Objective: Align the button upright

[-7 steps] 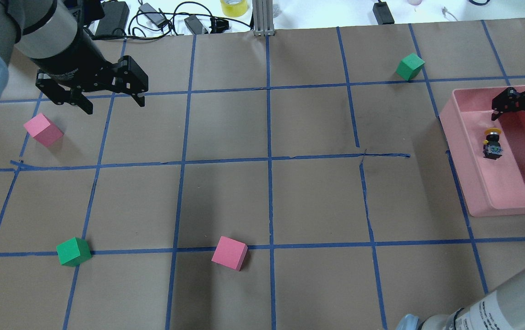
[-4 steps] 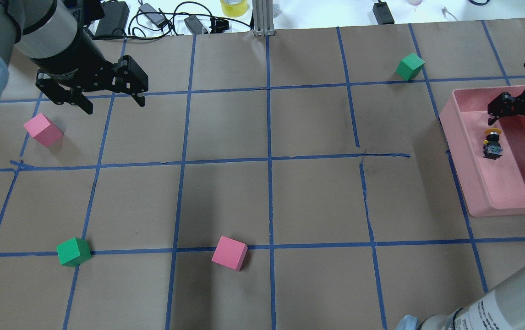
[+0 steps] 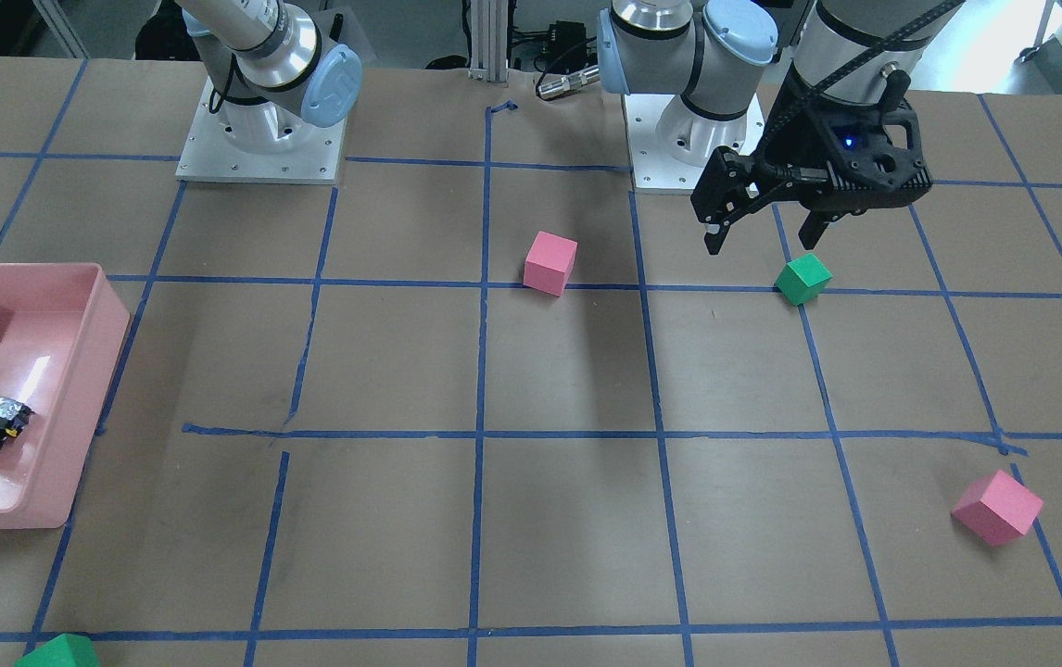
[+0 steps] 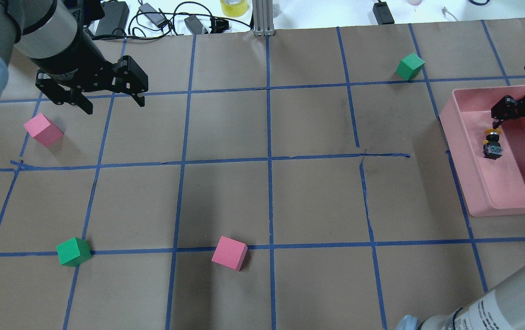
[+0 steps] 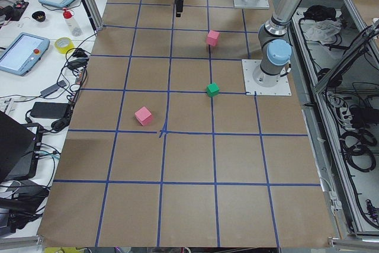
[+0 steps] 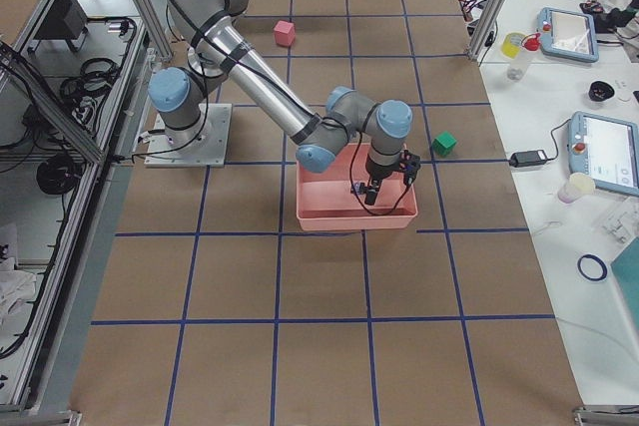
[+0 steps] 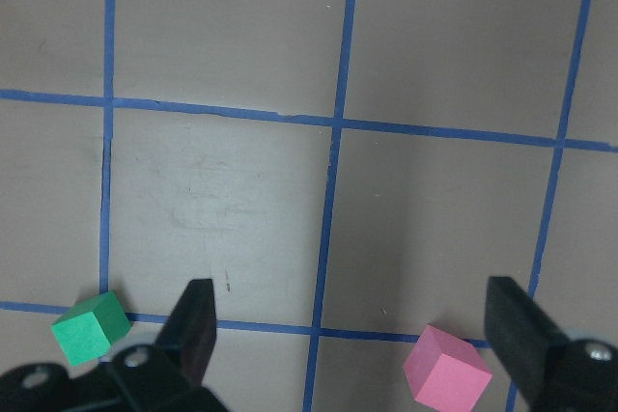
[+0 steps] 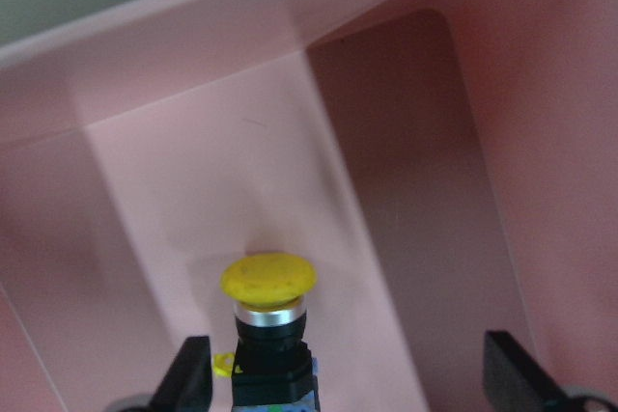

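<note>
At the overhead frame's right edge, the button (image 4: 492,145) lies sideways in the tray (image 4: 462,183): rigid, probably light; grip its black body. Right gripper (image 4: 516,127) and left gripper (image 4: 115,105) gape wide.

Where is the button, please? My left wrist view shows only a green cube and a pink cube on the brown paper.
Observer: The button lies on its side inside the pink bin, at the robot's right end of the table.
Operator: Thank you. Does the right arm have hold of it?
Observer: No. The right gripper hangs open over the bin, and the button sits loose next to one finger.
</note>
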